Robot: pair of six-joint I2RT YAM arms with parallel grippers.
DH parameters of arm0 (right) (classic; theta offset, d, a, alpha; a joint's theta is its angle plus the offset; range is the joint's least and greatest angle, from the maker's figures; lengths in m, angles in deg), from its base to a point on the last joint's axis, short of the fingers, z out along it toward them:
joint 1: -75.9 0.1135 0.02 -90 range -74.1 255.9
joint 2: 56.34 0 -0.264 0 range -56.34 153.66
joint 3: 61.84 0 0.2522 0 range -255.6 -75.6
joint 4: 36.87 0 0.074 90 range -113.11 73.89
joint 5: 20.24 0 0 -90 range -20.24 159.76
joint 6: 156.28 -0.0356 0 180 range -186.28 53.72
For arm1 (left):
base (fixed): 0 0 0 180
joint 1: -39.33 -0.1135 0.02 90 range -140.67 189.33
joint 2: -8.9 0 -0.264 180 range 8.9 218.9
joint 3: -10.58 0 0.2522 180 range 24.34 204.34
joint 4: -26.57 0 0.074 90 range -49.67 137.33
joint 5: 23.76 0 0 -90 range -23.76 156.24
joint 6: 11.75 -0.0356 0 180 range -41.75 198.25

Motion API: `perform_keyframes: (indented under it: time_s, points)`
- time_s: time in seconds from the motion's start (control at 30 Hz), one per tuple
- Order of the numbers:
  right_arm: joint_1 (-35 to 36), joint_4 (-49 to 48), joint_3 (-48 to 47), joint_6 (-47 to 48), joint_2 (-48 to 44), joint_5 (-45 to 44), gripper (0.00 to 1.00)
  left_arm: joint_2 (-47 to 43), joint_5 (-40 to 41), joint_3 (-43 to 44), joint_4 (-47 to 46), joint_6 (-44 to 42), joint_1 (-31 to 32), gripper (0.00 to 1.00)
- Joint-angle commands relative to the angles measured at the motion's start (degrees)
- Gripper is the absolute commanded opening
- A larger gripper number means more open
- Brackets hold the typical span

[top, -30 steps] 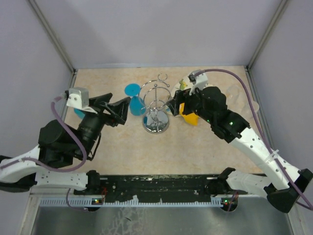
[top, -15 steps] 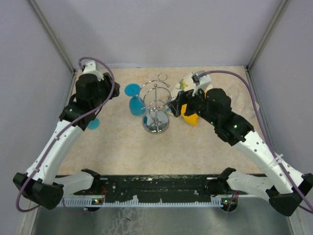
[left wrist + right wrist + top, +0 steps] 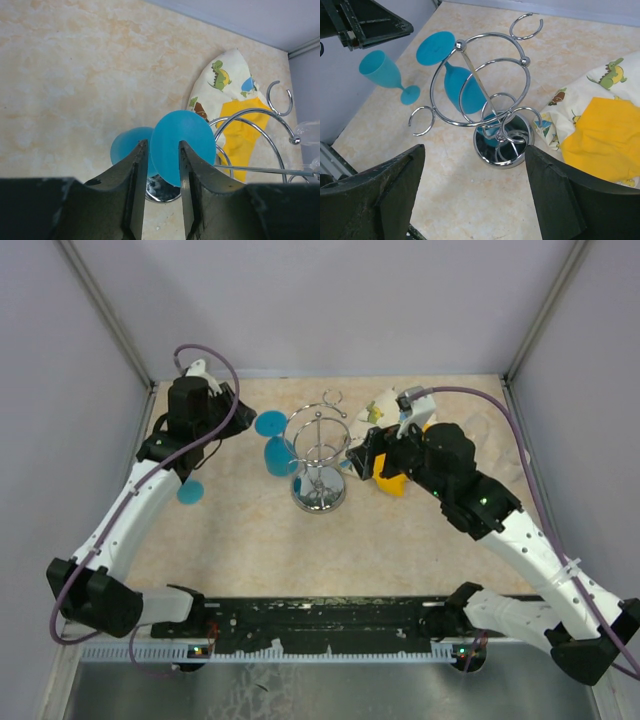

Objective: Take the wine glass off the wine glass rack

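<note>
left jaws edged closer, parted | wine glass (image 3: 182, 145) just ahead, untouched | right jaws wide apart

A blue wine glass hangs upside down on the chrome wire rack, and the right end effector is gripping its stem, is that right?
Not quite. The blue wine glass does hang upside down on the chrome wire rack, but the right end effector grips nothing: the right wrist view shows its fingers wide apart, clear of the glass.
</note>
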Motion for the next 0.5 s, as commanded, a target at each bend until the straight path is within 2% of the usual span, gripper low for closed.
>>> perform_keyframes:
  time_s: [0.0, 0.2, 0.47]
  points:
    - [-0.7, -1.6, 0.1, 0.9, -2.0, -1.0, 0.81, 0.9, -2.5, 1.1, -1.0, 1.0, -0.7, 0.38]
    - [-0.9, -1.7, 0.3, 0.9, -2.1, -0.9, 0.81, 0.8, -2.1, 0.5, -0.7, 0.2, -0.9, 0.44]
    - [-0.9, -2.6, 0.9, 0.9, -2.1, -0.7, 0.81, 1.8, -3.1, -0.8, -0.4, 0.6, -0.9, 0.46]
